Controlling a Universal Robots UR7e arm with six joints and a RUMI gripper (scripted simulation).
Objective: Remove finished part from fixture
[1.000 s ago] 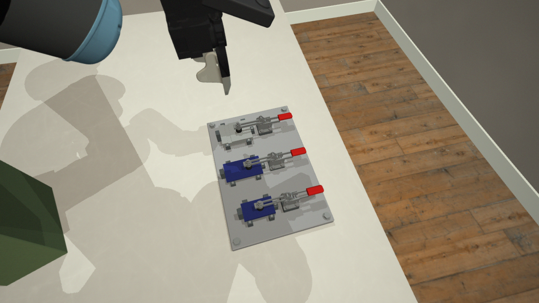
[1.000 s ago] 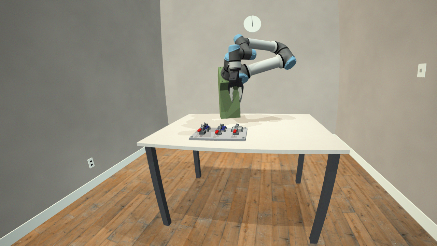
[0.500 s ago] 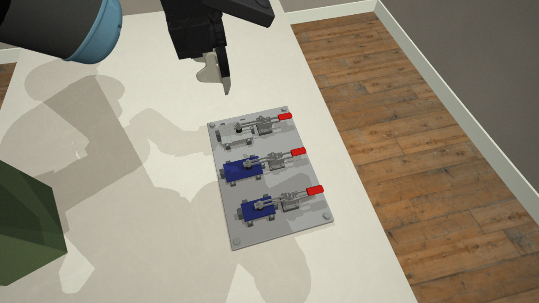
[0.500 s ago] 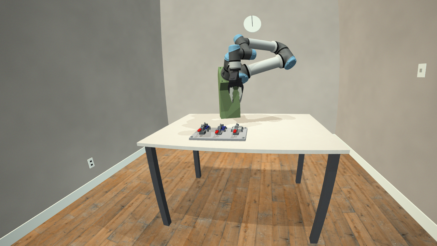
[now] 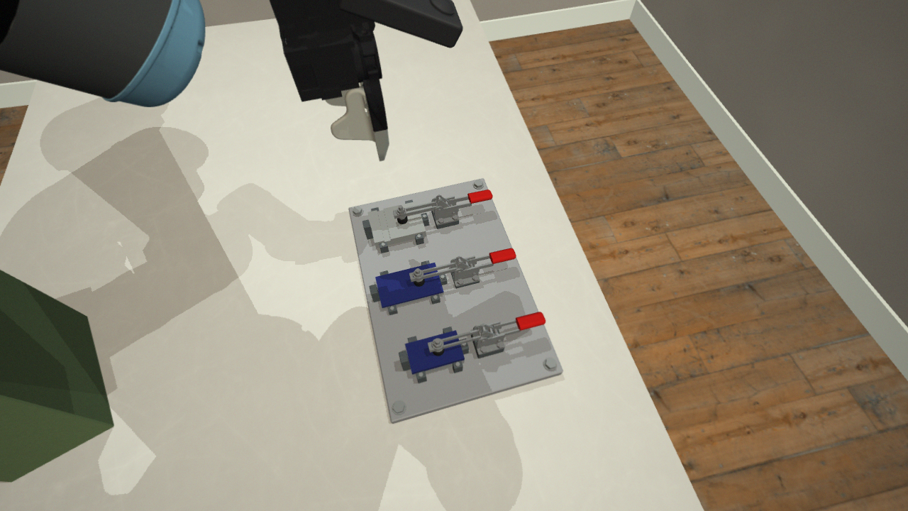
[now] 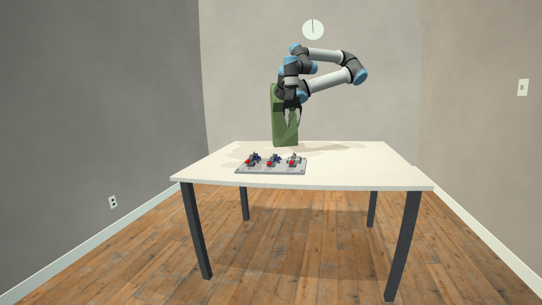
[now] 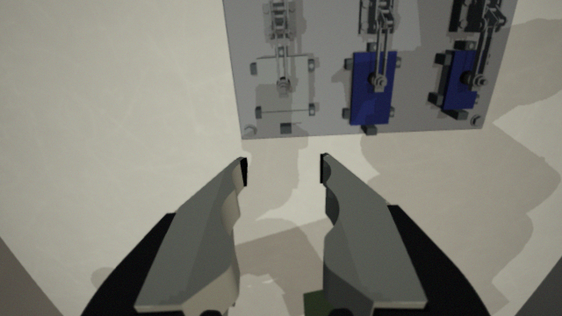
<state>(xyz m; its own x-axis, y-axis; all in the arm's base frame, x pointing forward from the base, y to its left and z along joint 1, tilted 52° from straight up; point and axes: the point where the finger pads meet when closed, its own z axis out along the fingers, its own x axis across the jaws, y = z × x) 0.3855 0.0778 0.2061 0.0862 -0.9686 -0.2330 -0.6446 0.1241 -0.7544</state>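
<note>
The grey fixture plate [image 5: 526, 362] [image 6: 271, 170] [image 7: 334, 26] lies on the white table [image 5: 254, 381]. It carries three toggle clamps with red handles. The finished grey part [image 5: 387, 235] [image 6: 295, 159] [image 7: 268, 88] sits under the clamp at the far end, whose red handle [image 5: 480, 195] lies flat. Two blue blanks [image 5: 399, 289] [image 5: 422, 358] [image 7: 366, 101] [image 7: 457, 92] sit under the other two clamps. My gripper [image 5: 371, 143] [image 6: 292, 123] [image 7: 283, 157] hangs high above the table, short of the plate's edge on the finished part's side. Its fingers stand partly apart with nothing between them.
The green robot pedestal [image 5: 37, 381] [image 6: 284, 125] stands at the table's back. The table's edge [image 5: 571, 254] runs close along the red-handle side of the plate, with wooden floor beyond.
</note>
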